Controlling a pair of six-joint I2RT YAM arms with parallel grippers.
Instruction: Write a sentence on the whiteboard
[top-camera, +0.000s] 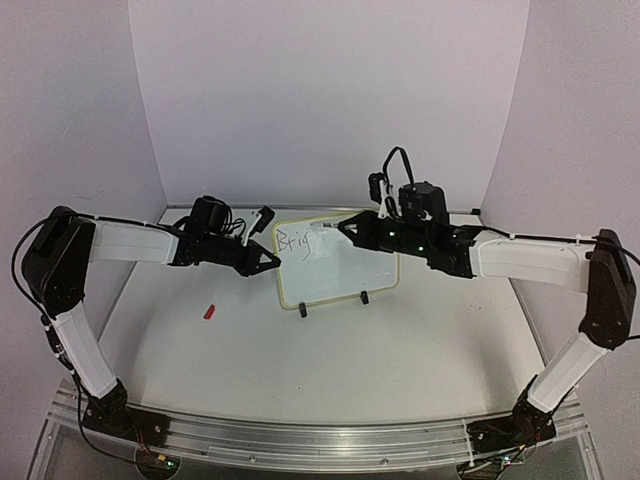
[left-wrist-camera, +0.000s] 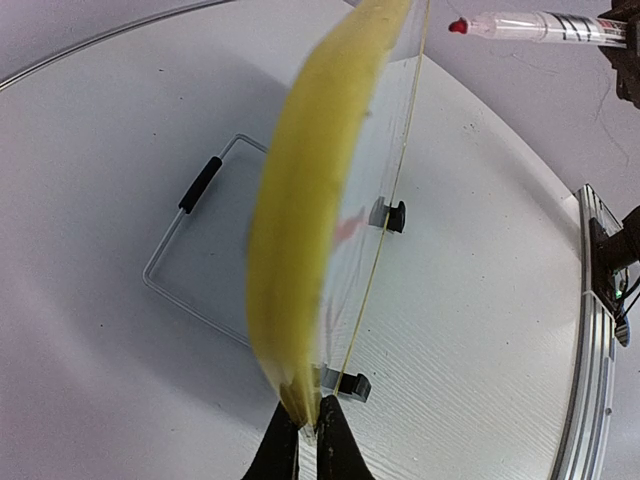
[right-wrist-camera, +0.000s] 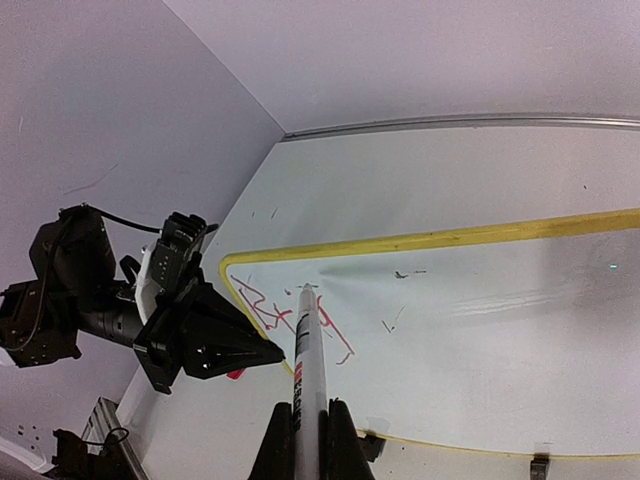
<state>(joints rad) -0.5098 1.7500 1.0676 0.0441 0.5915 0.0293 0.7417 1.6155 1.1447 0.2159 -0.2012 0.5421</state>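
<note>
Right end effector (right-wrist-camera: 310, 425): clamped shut on marker (right-wrist-camera: 308, 345), tip at whiteboard (top-camera: 350, 275) standing mid-counter (top-camera: 300, 370) | left end effector (left-wrist-camera: 306, 445): pinching board's left rim | risk: heavy pressing could tip board, smearing unfinished sentence (top-camera: 292, 240).

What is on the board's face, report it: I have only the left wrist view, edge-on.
Observer: Red letters, roughly "Brig", at the board's upper left.
Operator: Name what holds the marker.
Observer: The right gripper, shut on the marker.
Operator: Now say where it points.
Observer: Among the letters; whether it touches, I cannot tell.
</note>
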